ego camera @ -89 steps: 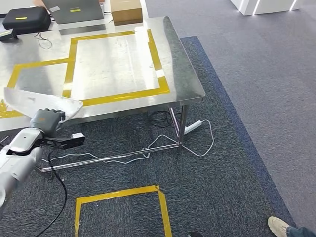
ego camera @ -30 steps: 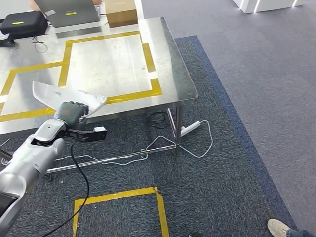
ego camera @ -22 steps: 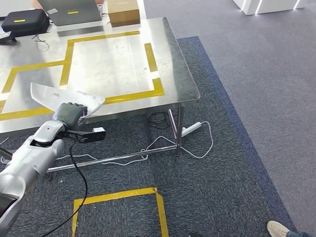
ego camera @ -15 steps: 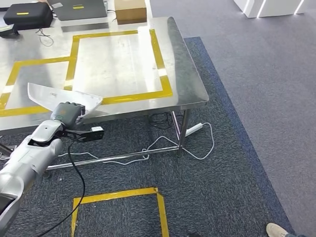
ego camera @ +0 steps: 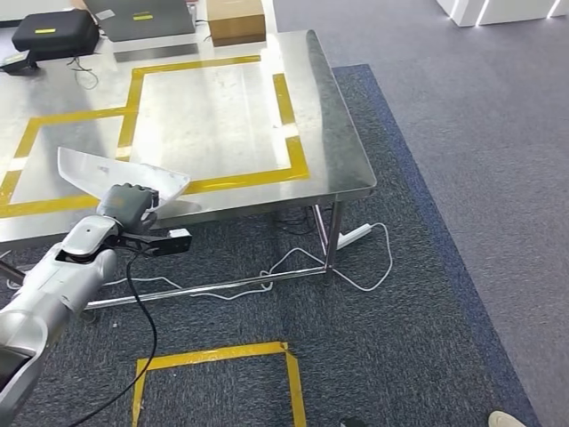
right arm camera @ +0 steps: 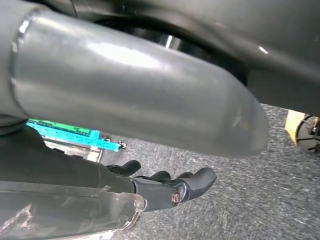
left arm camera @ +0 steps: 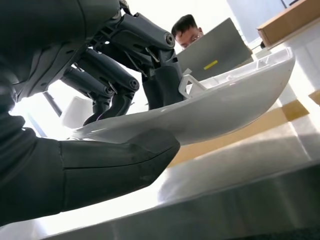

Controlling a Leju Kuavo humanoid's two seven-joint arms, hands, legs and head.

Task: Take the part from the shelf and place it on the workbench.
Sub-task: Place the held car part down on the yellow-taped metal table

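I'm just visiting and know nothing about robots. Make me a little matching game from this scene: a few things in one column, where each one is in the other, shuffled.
Things:
1. white part
2. black case
3. cardboard box
4. white power strip

Places:
A. on the carpet under the workbench
B. far left of the bench top
C. in the left robot hand
D. far edge, beyond the yellow tape square

Pairs: 1-C, 2-B, 3-D, 4-A
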